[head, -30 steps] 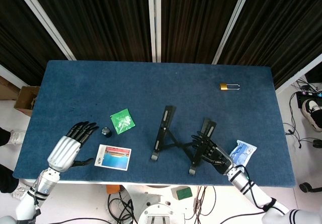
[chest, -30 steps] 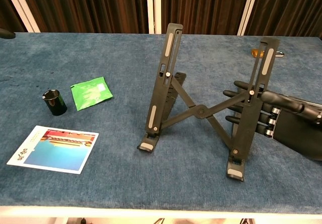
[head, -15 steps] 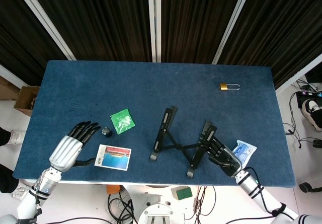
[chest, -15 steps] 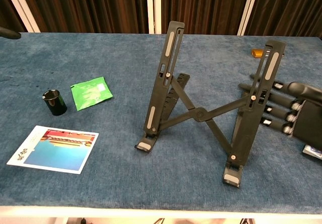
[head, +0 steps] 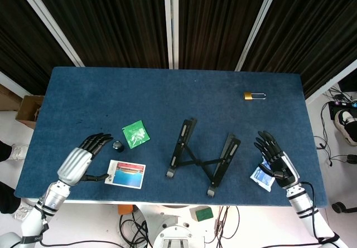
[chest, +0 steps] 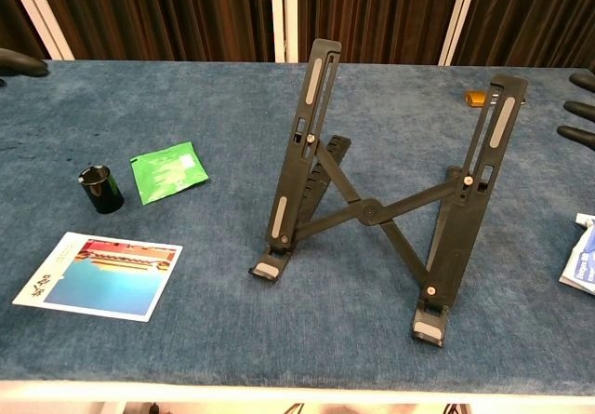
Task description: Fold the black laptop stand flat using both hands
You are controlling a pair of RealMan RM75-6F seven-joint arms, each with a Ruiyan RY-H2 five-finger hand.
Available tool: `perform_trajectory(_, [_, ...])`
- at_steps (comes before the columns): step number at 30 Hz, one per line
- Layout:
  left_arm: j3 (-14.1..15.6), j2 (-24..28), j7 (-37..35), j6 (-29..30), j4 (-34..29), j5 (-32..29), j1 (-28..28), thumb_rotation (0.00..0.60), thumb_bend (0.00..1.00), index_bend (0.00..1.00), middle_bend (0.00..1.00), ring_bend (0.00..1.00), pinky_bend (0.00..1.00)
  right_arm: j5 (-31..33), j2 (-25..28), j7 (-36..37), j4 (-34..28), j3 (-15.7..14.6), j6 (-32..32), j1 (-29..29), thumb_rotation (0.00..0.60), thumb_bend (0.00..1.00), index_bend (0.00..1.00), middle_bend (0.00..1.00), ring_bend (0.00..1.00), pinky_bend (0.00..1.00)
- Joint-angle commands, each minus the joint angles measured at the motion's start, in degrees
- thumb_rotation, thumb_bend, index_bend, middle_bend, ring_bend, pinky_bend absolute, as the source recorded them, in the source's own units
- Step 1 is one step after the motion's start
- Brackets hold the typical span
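We see the black X-braced metal laptop stand (head: 202,156) standing unfolded near the table's front edge, centre-right, both rails tilted up, nobody touching it. Our right hand (head: 276,159) hovers well to the stand's right w/ fingers spread, holding nothing, partly over a small blue-white packet (head: 260,176). Our left hand (head: 79,160) hovers at front-left, fingers extended & apart, empty, just beside a small black cylinder (head: 117,145) and a printed colour card (head: 125,174).

Risks, as we judge them: pushing on one rail only would likely slide or tip the stand across the blue cloth-covered table (head: 89,92) rather than collapse the hinge; it's light & sits on narrow feet. Fingers between the crossing bars could get pinched as it closes. The left hand's path crosses the cylinder & a green foil sachet (head: 135,134), so it could knock them.

Head view shows both hands whole & a brass padlock (head: 253,96) at the back. Chest view shows only fingertips at the frame edges, but gives the stand's height, rail tilt & centre pivot clearly.
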Motion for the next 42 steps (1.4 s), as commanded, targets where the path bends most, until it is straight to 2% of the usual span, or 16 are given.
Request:
perform_trajectory(1, [-1.33,-0.64,-21.02,-9.03,2.81,-1.97,-6.87,0.600,0.12,0.10,0.07,0.04,0.10,-0.65,0.07,-0.16,-0.19,-0.52,-0.63,0.06,0.600,0.18,0.00,0.02,0.00,0.00])
perform_trajectory(7, [-2.24,-4.97,-25.79,-15.44,6.96,-1.98,-12.34,0.600,0.12,0.10,0.07,0.04,0.10,-0.77,0.51,-2.12,-3.88,-0.44,-4.19,1.75,0.600,0.18,0.00,0.02,0.00,0.00])
perform_trajectory(17, [-5.29,-14.72,-30.95,-23.07,13.83,-4.63,-20.08,0.600,0.12,0.09,0.07,0.04,0.10,-2.19,-1.68,-6.86,-5.69,-1.05,-7.39,3.34,0.600,0.18,0.00,0.02,0.00,0.00])
perform_trajectory(23, [-6.25,-19.11,-39.15,-26.05,16.13,-4.87,-24.43,0.600,0.12,0.09,0.07,0.05,0.10,-2.55,-3.02,-8.13,-5.53,-1.42,-8.35,3.88,0.600,0.18,0.00,0.02,0.00,0.00])
perform_trajectory(26, [-6.56,-21.12,-43.53,-26.53,17.21,-5.10,-25.78,0.600,0.12,0.09,0.11,0.10,0.10,-2.30,-3.23,-8.11,-5.29,-1.43,-8.28,3.80,0.600,0.18,0.00,0.02,0.00,0.00])
perform_trajectory(29, [-6.43,-23.28,-46.74,-27.03,19.00,-4.81,-27.25,0.600,0.12,0.10,0.12,0.11,0.10,-2.07,-3.29,-7.93,-5.04,-1.48,-8.11,3.66,0.600,0.18,0.00,0.02,0.00,0.00])
perform_trajectory(34, [-5.92,-25.53,-48.64,-27.37,20.93,-4.47,-28.99,0.600,0.12,0.10,0.14,0.13,0.11,-1.72,-3.30,-7.64,-4.59,-1.58,-7.82,3.37,0.600,0.18,0.00,0.02,0.00,0.00])
perform_trajectory(42, [-5.02,-25.53,-49.73,-28.16,20.88,-5.56,-30.09,0.600,0.12,0.10,0.15,0.20,0.11,-1.67,-3.59,-6.72,-3.77,-1.61,-7.59,3.25,0.600,0.18,0.00,0.02,0.00,0.00])
